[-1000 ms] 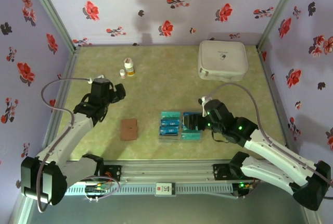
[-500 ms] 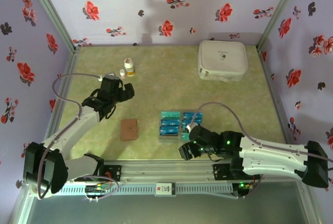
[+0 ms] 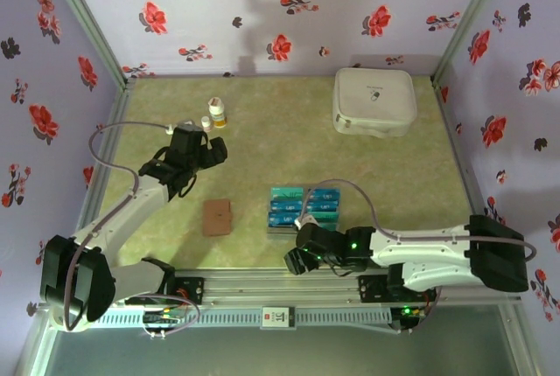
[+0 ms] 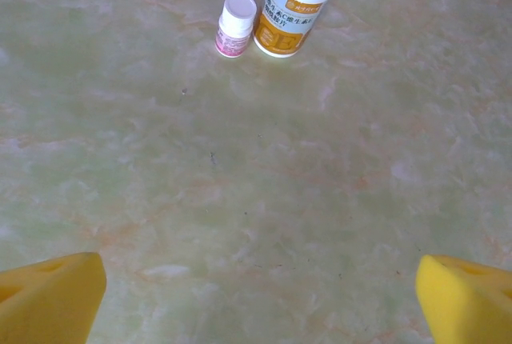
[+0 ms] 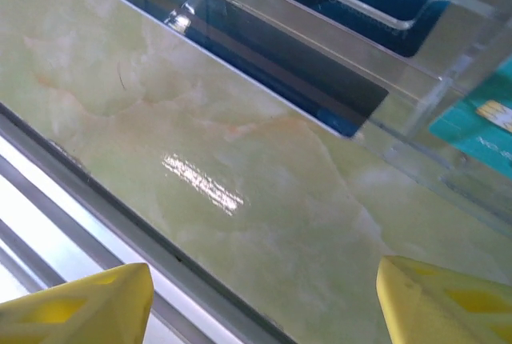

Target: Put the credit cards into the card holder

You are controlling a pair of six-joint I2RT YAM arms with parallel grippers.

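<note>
One card holder (image 3: 217,217), brown and closed flat, lies on the green marbled table (image 3: 262,144) close to the near edge and left of the middle, with nothing touching it. To its right and apart from it, the credit cards (image 3: 287,206) sit in two side-by-side columns in one clear stand (image 5: 320,36), also by the near edge. From above, three teal faces can be told apart in the left column and three in the right, so six are counted, and I cannot tell whether more lie under them. The right gripper (image 3: 297,261) hangs low at the near edge, just in front of the stand's near left corner. Its wrist view shows two yellow pads (image 5: 88,308) standing well apart over bare table and the metal rail (image 5: 48,200), so the jaws are spread and grip nothing. The left gripper (image 3: 210,150) hovers toward the far left corner, well apart from the card holder. Its two yellow fingertips (image 4: 48,296) are spread wide with only table between them, so it holds nothing either. Just beyond it stand two bottles side by side: one larger bottle (image 4: 292,8) with an orange label and one smaller bottle (image 4: 234,28) with a white cap and pink label. One white case (image 3: 374,100) rests in the far right corner
</note>
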